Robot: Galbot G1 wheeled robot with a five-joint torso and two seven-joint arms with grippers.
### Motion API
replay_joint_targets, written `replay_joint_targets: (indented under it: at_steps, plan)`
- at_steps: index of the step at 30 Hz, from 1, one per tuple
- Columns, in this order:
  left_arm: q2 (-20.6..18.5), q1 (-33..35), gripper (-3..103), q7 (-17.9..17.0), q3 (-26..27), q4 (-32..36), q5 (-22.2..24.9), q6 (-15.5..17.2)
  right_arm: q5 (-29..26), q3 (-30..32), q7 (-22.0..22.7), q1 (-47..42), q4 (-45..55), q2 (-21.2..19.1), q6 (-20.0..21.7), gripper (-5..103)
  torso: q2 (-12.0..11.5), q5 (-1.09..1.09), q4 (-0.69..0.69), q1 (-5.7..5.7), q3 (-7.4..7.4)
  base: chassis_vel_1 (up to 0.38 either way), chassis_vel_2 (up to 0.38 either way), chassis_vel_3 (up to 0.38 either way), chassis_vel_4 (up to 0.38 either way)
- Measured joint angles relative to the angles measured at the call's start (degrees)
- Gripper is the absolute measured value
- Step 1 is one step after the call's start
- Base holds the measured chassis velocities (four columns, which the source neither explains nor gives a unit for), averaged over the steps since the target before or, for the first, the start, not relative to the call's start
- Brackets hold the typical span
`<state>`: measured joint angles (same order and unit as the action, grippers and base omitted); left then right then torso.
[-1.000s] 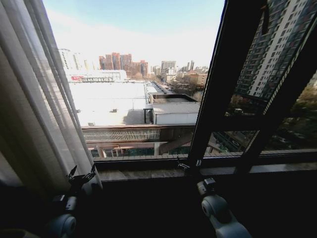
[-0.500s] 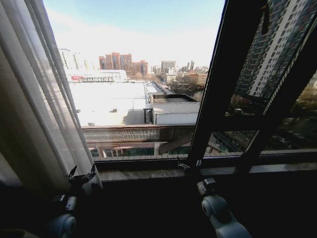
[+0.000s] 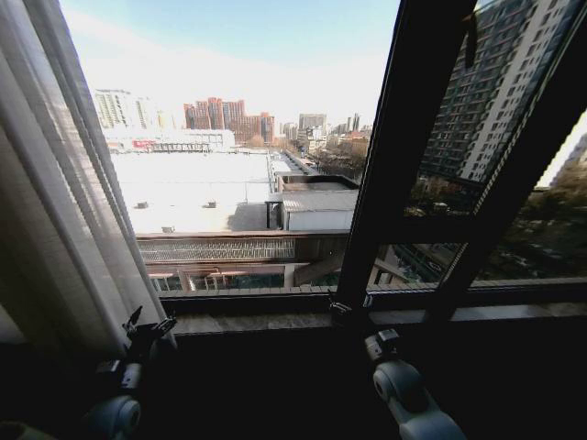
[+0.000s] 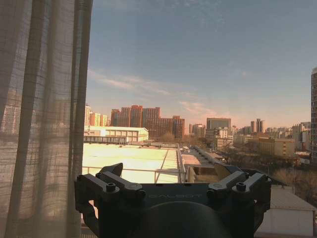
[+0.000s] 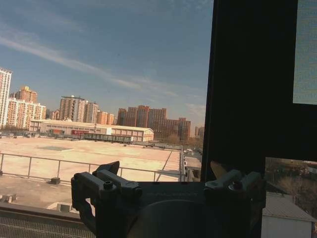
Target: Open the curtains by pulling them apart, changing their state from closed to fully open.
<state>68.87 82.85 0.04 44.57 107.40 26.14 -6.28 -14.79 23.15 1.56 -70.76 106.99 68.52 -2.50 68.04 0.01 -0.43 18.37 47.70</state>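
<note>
Only one curtain [image 3: 55, 183] on show, bunched in pleats at the left of the head view, its top and bottom cut off, its lower edge lost in shadow; seen again as sheer weave in the left wrist view [image 4: 42, 119], cityscape faint through it; second panel nowhere to be made out. Left gripper [image 3: 147, 323] low beside the curtain's inner edge, jaws spread and holding nothing; whether a fingertip brushes the fabric, impossible to tell. From its own camera [image 4: 173, 174], fingers wide apart, the curtain off to one side. Right gripper [image 3: 352, 306] low at the foot of the dark frame bar [image 3: 390, 147], by the sill [image 3: 266, 321]; mostly shadow there; in the right wrist view [image 5: 166, 171] jaws spread, empty, tips half lost against the bar [image 5: 252, 84].
</note>
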Motion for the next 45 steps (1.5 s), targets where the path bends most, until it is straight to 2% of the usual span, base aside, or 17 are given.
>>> replay_joint_targets:
  at_steps: [45]
  plan:
    - [0.00, 0.00, 100, -0.03, 0.00, 0.00, 0.03, 0.05, 0.00, 0.00, 0.00, 0.00, 0.00, 0.00, 0.00, 100, 0.00, -0.01, 0.01, 0.00, 0.00, -0.353, -0.350, 0.351, 0.354]
